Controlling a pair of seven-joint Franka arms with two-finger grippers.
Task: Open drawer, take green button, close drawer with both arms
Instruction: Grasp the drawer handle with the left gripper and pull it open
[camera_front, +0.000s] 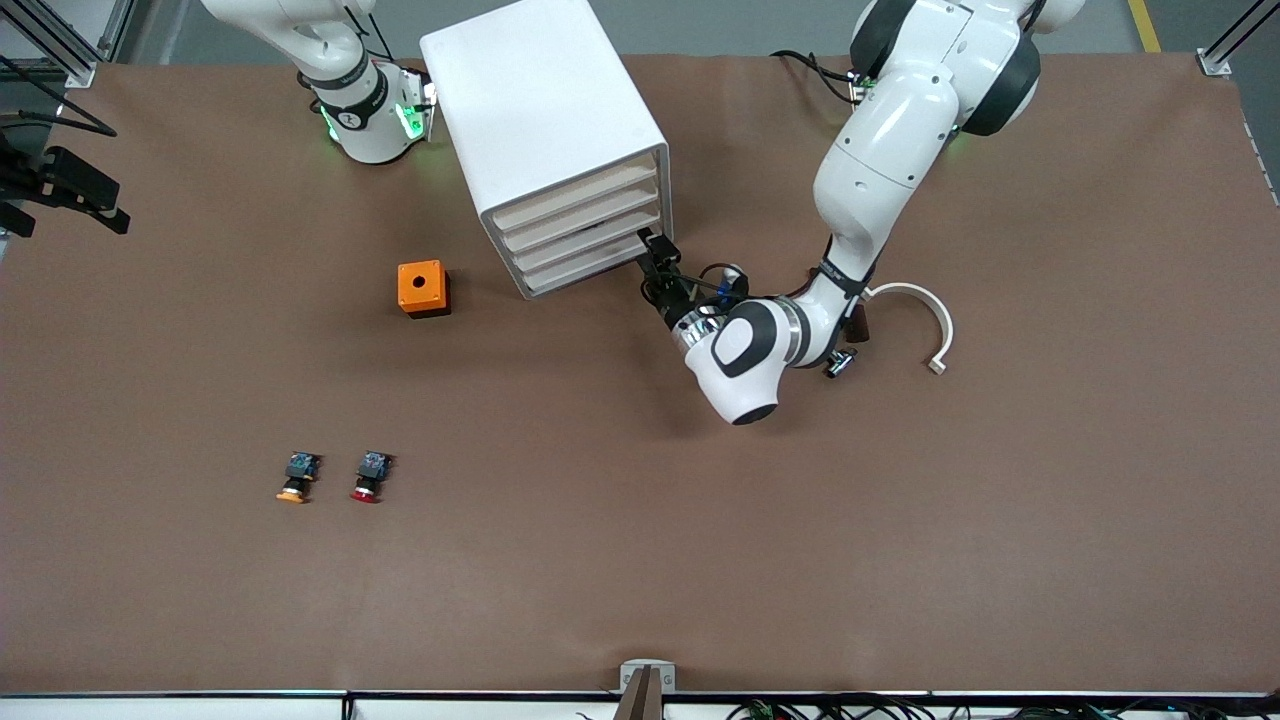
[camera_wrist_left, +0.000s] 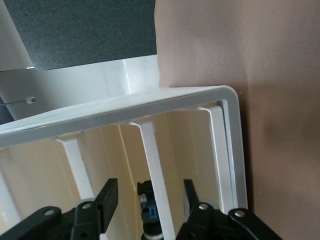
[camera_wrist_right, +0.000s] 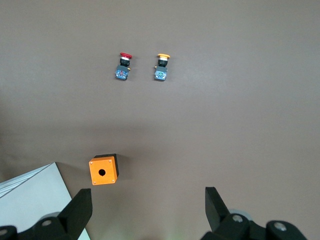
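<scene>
While the drawers sit flush, nothing of the task looks finished.
On the tabletop (camera_front: 640, 560), nearest the front camera at about 8 o'clock, lie the orange-capped button (camera_front: 297, 477) and red-capped button (camera_front: 370, 476); the orange box (camera_front: 423, 289) sits toward the middle. At the cabinet (camera_front: 545, 120), the left tool (camera_front: 655, 252) meets the second-lowest drawer (camera_front: 590, 268) at its corner, fingers (camera_wrist_left: 107, 197) part-spread astride a front rib, not visibly clamped. A button (camera_wrist_left: 148, 210) shows inside, its cap hidden, so its colour is unclear. The right tool (camera_wrist_right: 148, 210) waits spread high above the table. Opening, taking and closing are all, I judge, left to do.
</scene>
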